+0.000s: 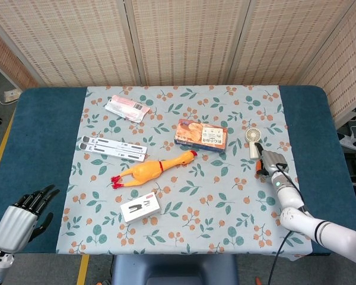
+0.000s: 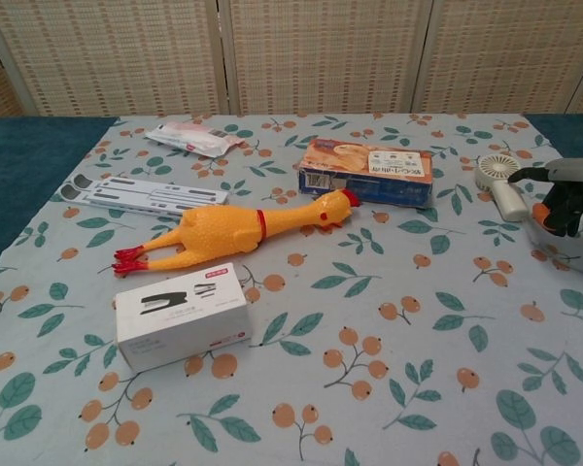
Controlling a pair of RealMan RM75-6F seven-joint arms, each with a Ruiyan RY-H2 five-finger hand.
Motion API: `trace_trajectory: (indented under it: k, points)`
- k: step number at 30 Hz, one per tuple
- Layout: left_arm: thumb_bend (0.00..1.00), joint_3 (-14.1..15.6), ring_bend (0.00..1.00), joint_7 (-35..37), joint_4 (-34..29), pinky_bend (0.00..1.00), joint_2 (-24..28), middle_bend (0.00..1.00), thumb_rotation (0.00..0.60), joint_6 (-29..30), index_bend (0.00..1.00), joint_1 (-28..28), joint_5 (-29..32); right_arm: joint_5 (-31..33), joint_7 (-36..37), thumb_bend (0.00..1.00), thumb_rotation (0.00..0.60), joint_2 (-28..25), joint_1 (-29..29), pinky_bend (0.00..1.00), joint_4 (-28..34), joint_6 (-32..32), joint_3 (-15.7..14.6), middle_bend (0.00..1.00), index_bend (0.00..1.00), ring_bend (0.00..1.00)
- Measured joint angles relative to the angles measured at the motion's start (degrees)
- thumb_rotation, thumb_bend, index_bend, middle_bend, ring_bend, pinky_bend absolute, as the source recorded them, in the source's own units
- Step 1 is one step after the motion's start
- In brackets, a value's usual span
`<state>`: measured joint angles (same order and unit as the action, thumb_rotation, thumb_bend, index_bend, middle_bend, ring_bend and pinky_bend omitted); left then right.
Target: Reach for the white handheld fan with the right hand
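Note:
The white handheld fan [image 1: 253, 141] lies on the patterned cloth at the right, round head away from me and handle toward me; it also shows in the chest view [image 2: 498, 181]. My right hand [image 1: 270, 162] rests just beside the fan's handle, on its right, fingers apart and holding nothing; at the chest view's right edge my right hand [image 2: 564, 199] has a dark fingertip close to the handle. Whether it touches the fan is unclear. My left hand [image 1: 21, 217] hangs off the table at the lower left, fingers spread and empty.
An orange snack box [image 1: 201, 135] lies left of the fan. A yellow rubber chicken [image 1: 155, 168], a small white box [image 1: 140, 207], a flat white stand [image 1: 111, 148] and a pink packet [image 1: 126, 108] are spread over the cloth's middle and left.

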<state>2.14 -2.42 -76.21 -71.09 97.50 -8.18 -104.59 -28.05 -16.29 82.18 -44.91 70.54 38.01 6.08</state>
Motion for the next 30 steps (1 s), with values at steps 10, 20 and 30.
trace_trajectory:
  k: [10, 20, 30]
  points:
    - [0.44, 0.04, 0.27, -0.16, -0.11, 0.44, -0.02, 0.14, 0.600, -0.06, 0.17, 0.00, -0.08, -0.15, 0.14, 0.68, 0.600, -0.43, 0.07, 0.46, 0.59, 0.38, -0.03, 0.71, 0.00, 0.54]
    - [0.44, 0.02, 0.27, -0.08, -0.12, 0.44, 0.05, 0.14, 0.600, -0.12, 0.17, -0.02, 0.00, -0.24, 0.33, 0.68, 0.600, 0.02, 0.04, 0.46, -0.05, 0.39, 0.05, 0.71, 0.00, 0.54]
    - [0.44, 0.02, 0.27, 0.12, -0.18, 0.44, 0.10, 0.14, 0.600, -0.20, 0.17, -0.07, 0.04, 0.00, 0.46, 0.68, 0.600, 0.38, 0.12, 0.46, -0.88, -0.13, -0.12, 0.71, 0.00, 0.54]
